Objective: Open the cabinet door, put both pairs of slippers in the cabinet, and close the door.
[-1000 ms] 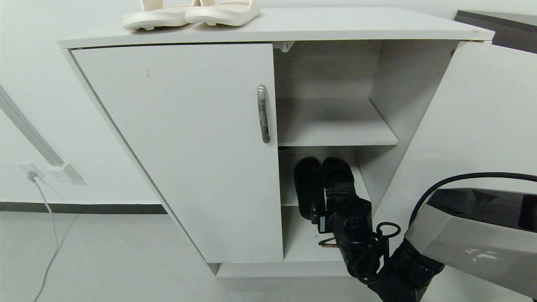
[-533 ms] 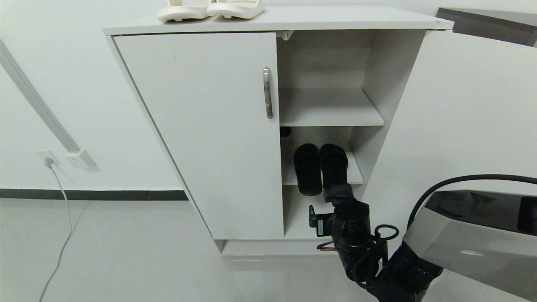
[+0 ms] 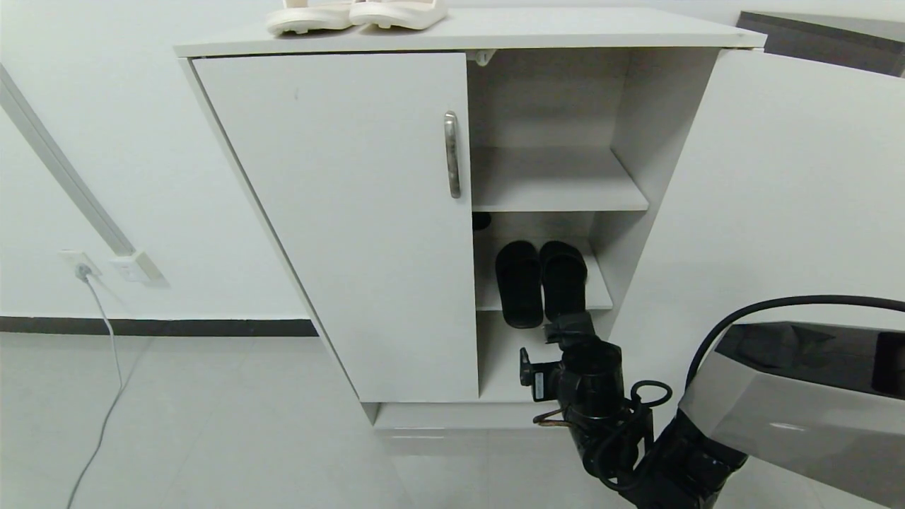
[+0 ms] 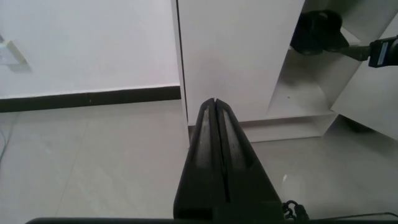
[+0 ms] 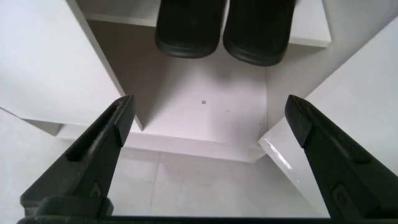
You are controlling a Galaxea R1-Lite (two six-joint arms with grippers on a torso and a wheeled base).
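Left gripper (image 4: pixel 214 104), fingers pressed together, faces the white wooden cabinet (image 3: pixel 332 212). Cream foam slippers (image 3: pixel 357 14) lie on its top; black rubber slippers (image 3: pixel 541 283) sit on its lower shelf. Right gripper (image 5: pixel 208 143), spread wide and empty, hangs just nearer, left of the open white door (image 3: pixel 763 184).

The right arm (image 3: pixel 601 382) is built of matt black, rounded segments, with thin black cables (image 3: pixel 647 396) looped at its wrist and a small boxy black module (image 3: pixel 535 375) fixed to its side. Farther back it is clad in a glossy silver-grey shell (image 3: pixel 785 403) with a dark panel, over which a thick black hose (image 3: pixel 749 305) is arched. The right claw (image 5: pixel 209 106) is formed of two flat black fingers (image 5: pixel 99 149) with bevelled, tapered tips, while the left claw (image 4: pixel 214 109) is shown as a long, narrow black form with a rounded tip, split by a fine central seam.
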